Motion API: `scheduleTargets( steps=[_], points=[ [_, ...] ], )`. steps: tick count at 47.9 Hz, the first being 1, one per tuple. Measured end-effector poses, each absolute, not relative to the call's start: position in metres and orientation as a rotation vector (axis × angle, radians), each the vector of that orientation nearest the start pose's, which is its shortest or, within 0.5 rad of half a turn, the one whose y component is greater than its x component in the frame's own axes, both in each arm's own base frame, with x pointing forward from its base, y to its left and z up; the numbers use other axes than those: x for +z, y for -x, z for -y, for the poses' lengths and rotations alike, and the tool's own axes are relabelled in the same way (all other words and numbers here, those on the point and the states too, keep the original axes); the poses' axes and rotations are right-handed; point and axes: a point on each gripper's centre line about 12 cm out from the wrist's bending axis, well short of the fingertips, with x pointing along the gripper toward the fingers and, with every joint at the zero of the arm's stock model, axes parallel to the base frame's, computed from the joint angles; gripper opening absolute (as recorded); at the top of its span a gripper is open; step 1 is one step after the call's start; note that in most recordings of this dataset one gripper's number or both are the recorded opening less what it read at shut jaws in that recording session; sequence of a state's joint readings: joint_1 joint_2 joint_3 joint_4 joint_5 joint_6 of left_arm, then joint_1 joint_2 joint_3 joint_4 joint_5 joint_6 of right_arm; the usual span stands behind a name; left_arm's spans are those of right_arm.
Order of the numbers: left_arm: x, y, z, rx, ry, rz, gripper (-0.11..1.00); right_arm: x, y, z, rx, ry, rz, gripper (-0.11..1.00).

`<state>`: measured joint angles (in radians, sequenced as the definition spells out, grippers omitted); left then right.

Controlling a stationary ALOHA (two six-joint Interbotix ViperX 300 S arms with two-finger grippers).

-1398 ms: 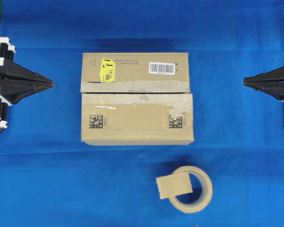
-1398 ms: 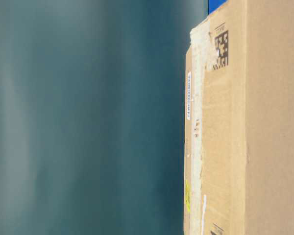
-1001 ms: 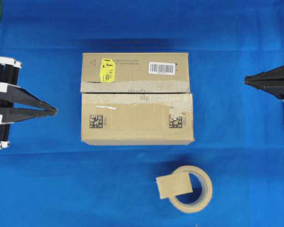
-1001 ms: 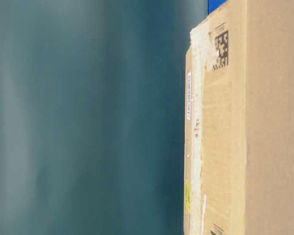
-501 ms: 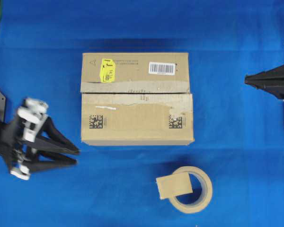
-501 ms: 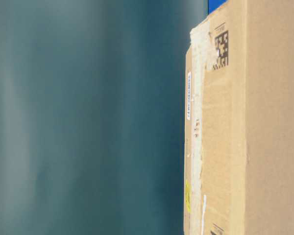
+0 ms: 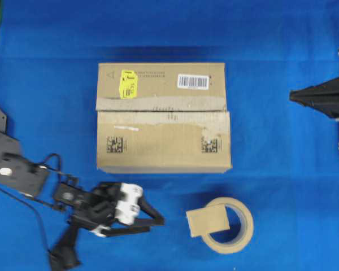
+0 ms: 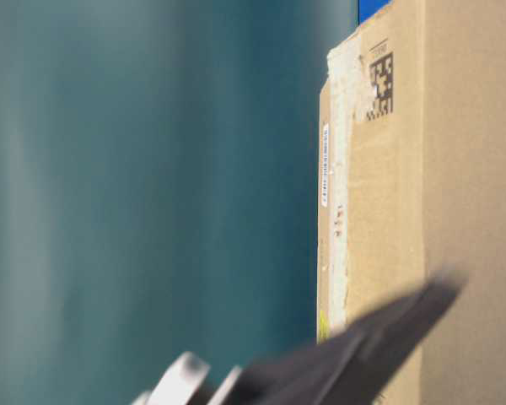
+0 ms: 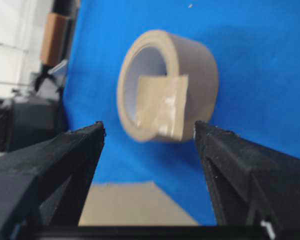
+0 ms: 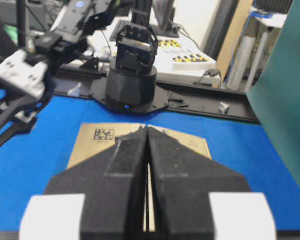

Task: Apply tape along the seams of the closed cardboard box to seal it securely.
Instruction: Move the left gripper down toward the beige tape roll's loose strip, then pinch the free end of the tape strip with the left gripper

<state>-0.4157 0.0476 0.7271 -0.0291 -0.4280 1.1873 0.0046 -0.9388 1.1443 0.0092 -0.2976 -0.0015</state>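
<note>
Cardboard box (image 7: 164,117) sits flat on blue desk (image 7: 282,68), centre-rear in overhead view, flaps closed. Yellow sticker (image 7: 127,83) and barcode label (image 7: 192,81) on far flap; two black square codes (image 7: 115,144) on near flap. Seam (image 7: 158,110) runs left-right across top btwn flaps, edged w/ greyish old tape strip (image 7: 158,103), torn at right end.

Tape roll (image 7: 229,226) lies on desk in front of box, right of centre, apart from it. Cut tape piece (image 7: 207,220), tan, roughly square, lies over roll's left rim, partly overhanging onto desk.

Left end effector (image 7: 156,219): low over desk, front-left of box, tips pointing toward roll, just short of tape piece, no contact seen. Jaws spread wide, holding nothing. Wrist view confirms: roll (image 9: 165,85) and tape piece (image 9: 162,107) seen framed btwn the two black fingers (image 9: 65,160).

Right end effector (image 7: 294,96): at right edge, level w/ box, well apart from it. Jaws pressed together, nothing btwn them; wrist view shows the two fingers (image 10: 182,170) meeting at a thin line.

Table-level view: blurred dark finger in front of box side.
</note>
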Motion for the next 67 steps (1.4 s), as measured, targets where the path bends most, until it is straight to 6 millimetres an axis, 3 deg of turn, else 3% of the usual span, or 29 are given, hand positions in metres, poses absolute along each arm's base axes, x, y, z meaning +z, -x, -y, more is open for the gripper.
scheduleTargets(
  steps=[10,16,23,33,38,46,49,67],
  points=[
    [0.151,-0.403,0.173,-0.569,-1.240,-0.094,0.67,0.300,-0.207,-0.001,0.003,-0.003,0.084,0.00],
    [0.132,-0.421,0.166,-0.572,-1.260,-0.145,0.67,0.300,-0.208,-0.003,0.015,0.001,0.089,0.00],
    [0.120,-0.434,0.161,-0.563,-1.267,-0.170,0.67,0.300,-0.208,-0.008,0.040,0.004,0.091,0.00],
    [0.119,-0.441,0.164,-0.562,-1.269,-0.164,0.65,0.300,-0.208,-0.011,0.052,0.008,0.089,0.00],
    [0.118,-0.440,0.164,-0.568,-1.273,-0.170,0.52,0.299,-0.208,-0.011,0.054,0.011,0.088,0.00],
    [0.113,-0.438,0.163,-0.593,-1.274,-0.206,0.11,0.298,-0.209,-0.011,0.054,0.013,0.080,0.00],
    [0.113,-0.437,0.163,-0.597,-1.275,-0.212,0.01,0.297,-0.210,-0.011,0.054,0.013,0.077,0.00],
    [0.120,-0.435,0.162,-0.611,-1.279,-0.231,0.00,0.296,-0.211,-0.011,0.054,0.013,0.069,0.00]
  ],
)
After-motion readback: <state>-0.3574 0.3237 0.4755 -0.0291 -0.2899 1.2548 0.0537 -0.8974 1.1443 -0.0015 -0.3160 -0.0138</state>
